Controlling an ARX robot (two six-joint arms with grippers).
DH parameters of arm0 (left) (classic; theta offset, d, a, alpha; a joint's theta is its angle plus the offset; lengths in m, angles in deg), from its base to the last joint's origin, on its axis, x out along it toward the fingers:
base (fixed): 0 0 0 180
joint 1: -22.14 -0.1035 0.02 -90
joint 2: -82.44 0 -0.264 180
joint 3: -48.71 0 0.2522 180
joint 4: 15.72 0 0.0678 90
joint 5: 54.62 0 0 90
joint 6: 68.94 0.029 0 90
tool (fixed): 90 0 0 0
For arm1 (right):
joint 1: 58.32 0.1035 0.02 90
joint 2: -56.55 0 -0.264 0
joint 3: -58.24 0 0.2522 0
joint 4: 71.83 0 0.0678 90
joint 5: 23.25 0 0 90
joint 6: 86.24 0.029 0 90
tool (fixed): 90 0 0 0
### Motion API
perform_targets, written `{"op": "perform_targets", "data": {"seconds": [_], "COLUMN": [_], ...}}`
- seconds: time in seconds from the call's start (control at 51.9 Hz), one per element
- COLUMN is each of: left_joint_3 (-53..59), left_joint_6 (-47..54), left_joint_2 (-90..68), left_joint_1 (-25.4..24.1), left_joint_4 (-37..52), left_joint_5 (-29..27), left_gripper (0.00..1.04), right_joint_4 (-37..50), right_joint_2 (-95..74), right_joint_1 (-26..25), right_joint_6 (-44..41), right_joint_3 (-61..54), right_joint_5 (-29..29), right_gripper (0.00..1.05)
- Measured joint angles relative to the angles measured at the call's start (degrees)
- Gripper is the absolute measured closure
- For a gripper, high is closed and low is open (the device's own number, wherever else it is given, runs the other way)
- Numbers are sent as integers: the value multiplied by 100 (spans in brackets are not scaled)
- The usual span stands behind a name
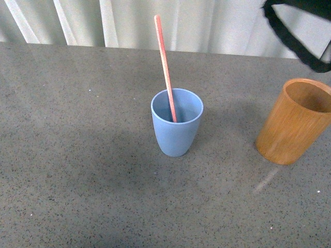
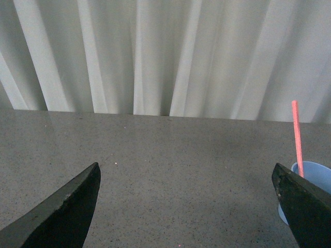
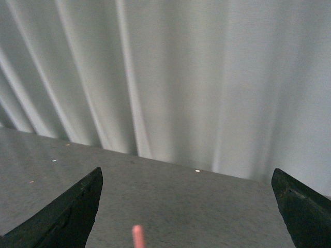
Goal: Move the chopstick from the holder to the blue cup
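Observation:
The light blue cup (image 1: 176, 129) stands upright in the middle of the grey table. The salmon-pink chopstick (image 1: 164, 62) rests inside it and leans to the left, poking well above the rim. The orange-brown holder (image 1: 292, 124) stands at the right edge with nothing showing inside. My left gripper (image 2: 186, 206) is open over bare table, with the blue cup (image 2: 316, 176) and the chopstick (image 2: 297, 134) just behind one fingertip (image 2: 305, 212). My right gripper (image 3: 186, 206) is open and holds nothing. Only the chopstick's blurred top end (image 3: 137, 235) shows below it.
The speckled grey tabletop (image 1: 77, 155) runs back to a white pleated curtain (image 1: 217, 26). A black part of the right arm (image 1: 297, 36) hangs at the top right, above the holder.

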Motion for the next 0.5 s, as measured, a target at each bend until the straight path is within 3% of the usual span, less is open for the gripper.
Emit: {"op": "perform_targets", "data": {"seconds": [0.135, 0.309, 0.501], "left_joint_3": [0, 0, 0], "left_joint_6": [0, 0, 2], "left_joint_2": [0, 0, 2], "left_joint_1": [0, 0, 0], "left_joint_4": [0, 0, 0], "left_joint_5": [0, 0, 7], "left_gripper": [7, 7, 7], "right_joint_4": [-1449, -3058, -3274], "right_joint_2": [957, 2385, 3080], "right_joint_1": [-588, -1473, -1694], "right_joint_6": [170, 374, 358], "right_joint_3": [-439, -1244, -1567], "right_joint_5": [708, 802, 780], "right_gripper": [10, 10, 10]}}
